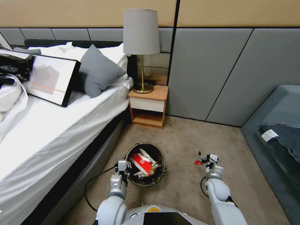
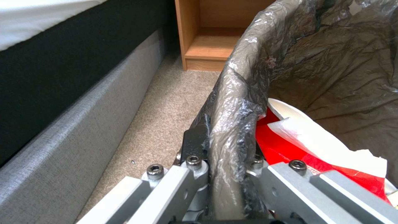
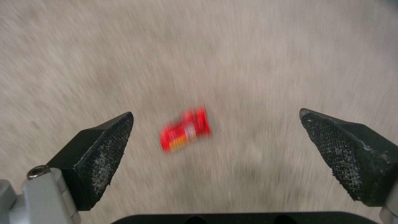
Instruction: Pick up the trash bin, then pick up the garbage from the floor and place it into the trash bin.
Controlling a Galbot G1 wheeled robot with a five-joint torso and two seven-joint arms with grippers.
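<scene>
With the bed flanking my left side, its grey base running along the carpet, I note the scene from that edge across. Left claw: clamped on the near-left rim of the trash bin, one finger outside the wall, the other inside, pinching the dark liner bag folded over the edge. Whether the bin hangs clear of the carpet or rests on it, I cannot tell. Inside it: a red-and-white wrapper with a white scrap lying over it, smaller pieces beneath. Beyond the bin, against the wall: nightstand, lamp on top.

Right of the bin, well apart from it: a small red wrapper lies on open carpet. Right claw: spread wide, holding nothing, poised over that piece; in the wrist view the wrapper sits between the two pads, nearer one side than the other, with carpet visible all round it.

Judgement: bin is in hand, several pieces binned; the step now is the pick of this red wrapper. Next move calls for centring over it, dropping until the tips meet the carpet, closing on a thin, flat piece, then carrying it leftward over the bin's mouth.
</scene>
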